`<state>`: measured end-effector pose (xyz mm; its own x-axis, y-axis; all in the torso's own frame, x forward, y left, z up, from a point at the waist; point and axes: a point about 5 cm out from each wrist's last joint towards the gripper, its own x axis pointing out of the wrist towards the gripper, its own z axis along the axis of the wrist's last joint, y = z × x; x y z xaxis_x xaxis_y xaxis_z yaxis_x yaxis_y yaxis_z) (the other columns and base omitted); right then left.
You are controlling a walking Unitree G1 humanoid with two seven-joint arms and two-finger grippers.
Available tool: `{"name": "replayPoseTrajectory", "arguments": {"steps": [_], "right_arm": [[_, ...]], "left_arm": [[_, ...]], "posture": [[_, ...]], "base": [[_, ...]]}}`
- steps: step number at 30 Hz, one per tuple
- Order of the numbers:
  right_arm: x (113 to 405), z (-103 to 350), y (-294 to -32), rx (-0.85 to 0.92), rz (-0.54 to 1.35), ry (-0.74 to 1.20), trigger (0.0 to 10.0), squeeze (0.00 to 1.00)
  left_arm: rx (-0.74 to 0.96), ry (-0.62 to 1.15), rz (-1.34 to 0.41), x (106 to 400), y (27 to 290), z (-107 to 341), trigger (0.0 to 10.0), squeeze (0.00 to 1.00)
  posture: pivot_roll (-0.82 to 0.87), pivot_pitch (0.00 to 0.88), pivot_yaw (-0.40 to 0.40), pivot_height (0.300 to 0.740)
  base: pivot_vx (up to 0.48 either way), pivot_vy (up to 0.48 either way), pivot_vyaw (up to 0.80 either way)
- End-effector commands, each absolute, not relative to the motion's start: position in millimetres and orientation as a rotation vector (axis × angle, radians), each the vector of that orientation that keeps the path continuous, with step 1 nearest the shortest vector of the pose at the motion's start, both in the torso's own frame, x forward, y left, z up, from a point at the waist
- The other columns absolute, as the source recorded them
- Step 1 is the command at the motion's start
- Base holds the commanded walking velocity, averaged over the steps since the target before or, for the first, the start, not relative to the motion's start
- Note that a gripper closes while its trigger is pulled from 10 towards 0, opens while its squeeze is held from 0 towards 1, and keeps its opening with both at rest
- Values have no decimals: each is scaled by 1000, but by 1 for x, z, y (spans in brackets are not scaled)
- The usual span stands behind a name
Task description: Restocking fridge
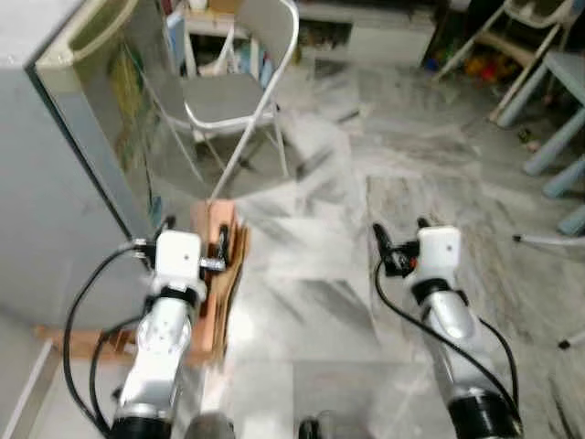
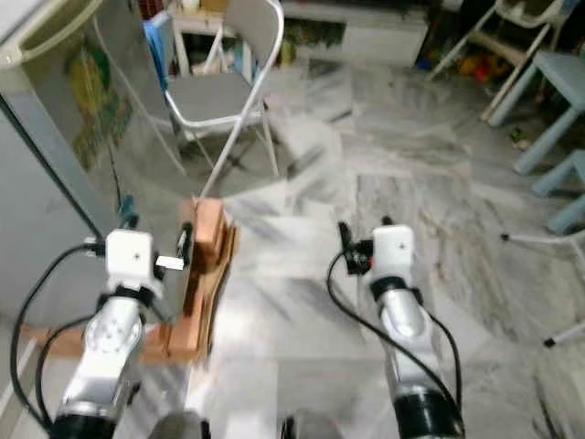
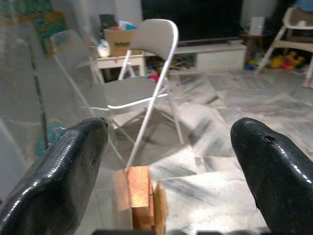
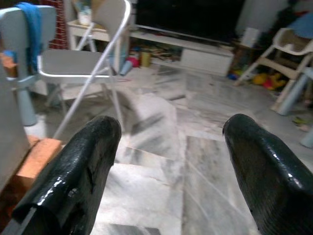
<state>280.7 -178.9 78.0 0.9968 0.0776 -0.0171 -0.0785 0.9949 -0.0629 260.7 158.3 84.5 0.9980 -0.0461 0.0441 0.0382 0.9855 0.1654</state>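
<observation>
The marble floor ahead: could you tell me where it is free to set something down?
Free: the floor between the wooden stand and right gripper, up to the folding chair. Crowded: beside the fridge, around the left gripper.

A lived-in home, its living room opening beside the fridge [image 1: 55, 174]; grey marble floor [image 1: 366, 274] throughout; a folding chair [image 3: 146, 88] near a low television cabinet [image 3: 215, 54] under a dark screen [image 3: 190, 19]; bright toys [image 3: 283, 61] and a child's high chair [image 4: 288, 49] along the wall.

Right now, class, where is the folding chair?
In the head views the folding chair stands ahead on the robot's left, beside the fridge, beyond the wooden block.
</observation>
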Motion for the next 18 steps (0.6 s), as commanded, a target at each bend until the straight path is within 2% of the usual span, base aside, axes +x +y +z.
{"name": "replayPoseTrajectory", "arguments": {"steps": [1,4,18], "right_arm": [[282,79,-178,-68,78,9,10000,0],[282,80,-178,-70,77,7,10000,0],[282,80,-177,-74,84,3,10000,0]], "left_arm": [[173,-43,-39,261,160,84,10000,0],[171,-41,-36,261,161,84,10000,0],[174,-39,34,263,166,84,10000,0]], "posture": [[84,46,-68,740],[82,45,-68,740],[78,44,-71,740]], "base": [[281,390,-800],[286,340,-633],[0,26,-453]]}}
